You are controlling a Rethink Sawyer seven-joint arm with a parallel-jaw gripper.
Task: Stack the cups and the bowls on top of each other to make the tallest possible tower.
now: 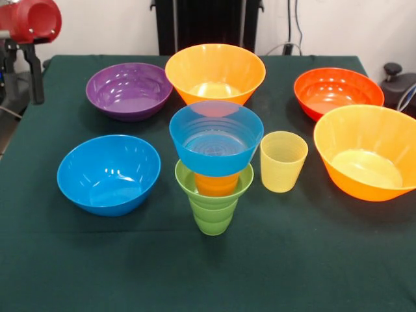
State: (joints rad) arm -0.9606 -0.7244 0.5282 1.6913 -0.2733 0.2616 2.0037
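The tower stands at the front middle: a green ribbed cup (211,218) at the bottom, a small green bowl (242,182) on it, an orange cup (216,184) in that bowl, and a small translucent blue bowl (216,138) on top. A pale yellow cup (283,161) stands just right of it. A medium blue bowl (108,174), a purple bowl (129,91), a red-orange bowl (338,93) and two big orange bowls (215,73) (368,159) stand loose around it. My gripper (21,78) hangs open and empty at the far left edge, away from everything.
The dark green cloth (208,273) covers the table. The black pedestal (208,23) stands behind the far edge. A black device (398,81) sits off the table's right side.
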